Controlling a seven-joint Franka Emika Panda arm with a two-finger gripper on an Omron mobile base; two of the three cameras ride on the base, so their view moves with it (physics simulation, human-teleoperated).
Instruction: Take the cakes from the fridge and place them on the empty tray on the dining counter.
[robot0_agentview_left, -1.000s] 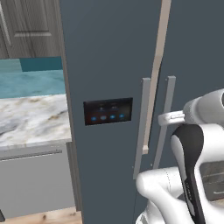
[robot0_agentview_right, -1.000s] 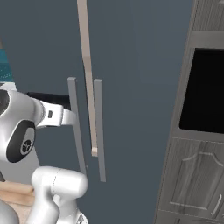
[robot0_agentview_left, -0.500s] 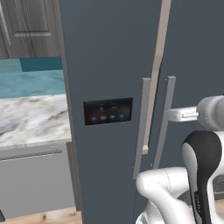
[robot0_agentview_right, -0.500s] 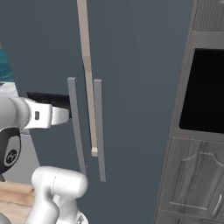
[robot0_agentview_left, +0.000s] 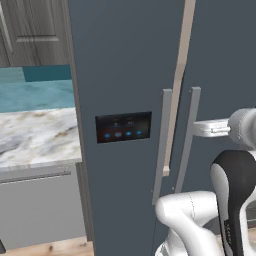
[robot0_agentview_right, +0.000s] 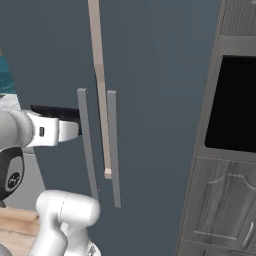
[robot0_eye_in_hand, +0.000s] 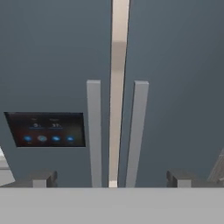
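Note:
The slate blue-grey fridge (robot0_agentview_left: 125, 60) (robot0_agentview_right: 165, 75) (robot0_eye_in_hand: 52, 52) stands right in front of me with both doors closed, so the cakes are hidden. Two long grey vertical handles (robot0_agentview_left: 162, 140) (robot0_agentview_right: 113, 150) (robot0_eye_in_hand: 93, 131) flank the pale seam between the doors. Left of them glows the black control panel (robot0_agentview_left: 123, 126) (robot0_eye_in_hand: 46, 129) with blue lights. My gripper (robot0_eye_in_hand: 111, 180) is open and empty, pointing straight at the handles from a short distance. Its fingertips (robot0_eye_in_hand: 43, 178) stand wide apart. The tray and the dining counter are out of view.
A marbled counter (robot0_agentview_left: 35, 135) with teal backsplash adjoins the fridge on the left, with a grey drawer front (robot0_agentview_left: 40, 205) below and wood-grain cabinets (robot0_agentview_left: 30, 30) above. On the right is a dark built-in oven opening (robot0_agentview_right: 235, 105) over grey cabinets (robot0_agentview_right: 220, 200).
My arm's upper links have drawn back from the fridge and slightly down, while the hand stays level before the handles. The jaws stay open and the fridge doors stay closed.

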